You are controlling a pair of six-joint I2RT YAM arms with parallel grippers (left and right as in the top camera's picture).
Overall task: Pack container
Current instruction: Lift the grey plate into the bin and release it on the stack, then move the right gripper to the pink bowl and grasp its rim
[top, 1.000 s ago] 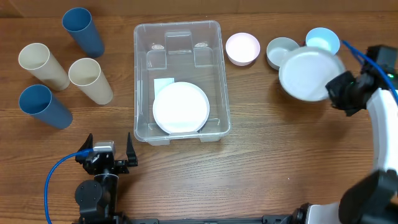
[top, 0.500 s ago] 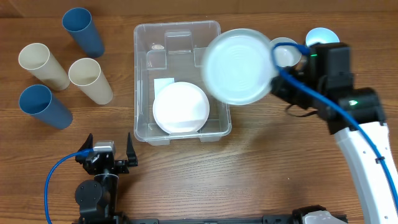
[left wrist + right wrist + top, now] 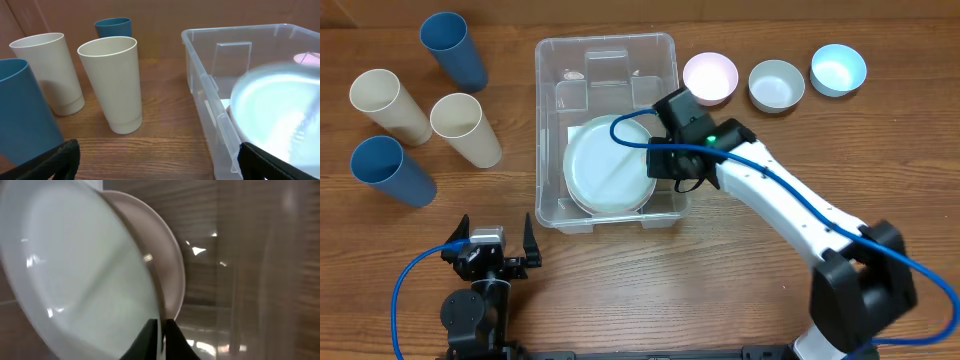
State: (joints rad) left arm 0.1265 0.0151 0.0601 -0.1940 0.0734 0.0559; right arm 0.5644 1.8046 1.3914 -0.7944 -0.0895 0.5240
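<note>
The right fingers [image 3: 156, 341] are pinched shut on the rim of a pale plate [image 3: 605, 168], holding it slightly tilted, low inside the container [image 3: 542, 130], which stands mid-counter toward the far edge. Gripping by the edge probably leaves the underside free to settle onto the white plate [image 3: 172, 280] already lying there, so the two nest and save room. The left fingers [image 3: 497, 243] rest spread wide and empty near the near edge, out of the way. Three bowls [image 3: 776, 85] wait along the far edge.
</note>
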